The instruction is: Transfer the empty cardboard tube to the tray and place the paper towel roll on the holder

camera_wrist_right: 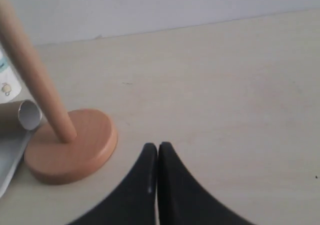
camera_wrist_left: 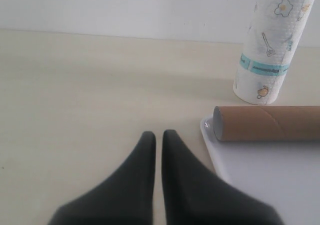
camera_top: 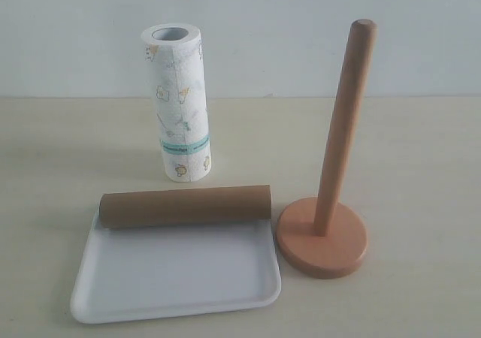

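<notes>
The brown cardboard tube (camera_top: pixel 185 206) (camera_wrist_left: pixel 272 123) lies across the far edge of the white tray (camera_top: pixel 176 278) (camera_wrist_left: pixel 270 175). Behind it the paper towel roll (camera_top: pixel 180 105) (camera_wrist_left: pixel 270 45) stands upright on the table. The wooden holder (camera_top: pixel 323 236) (camera_wrist_right: pixel 70 145) stands to the right of the tray, its dowel (camera_top: pixel 344 120) bare. My left gripper (camera_wrist_left: pixel 158 135) is shut and empty, on the table side of the tray's left edge. Beside the holder's base my right gripper (camera_wrist_right: pixel 158 146) is shut and empty. Neither gripper shows in the exterior view.
A pale wall (camera_top: pixel 301 22) rises behind the beige table (camera_top: pixel 421 165). The tube's open end (camera_wrist_right: pixel 29 114) lies close to the holder's dowel in the right wrist view.
</notes>
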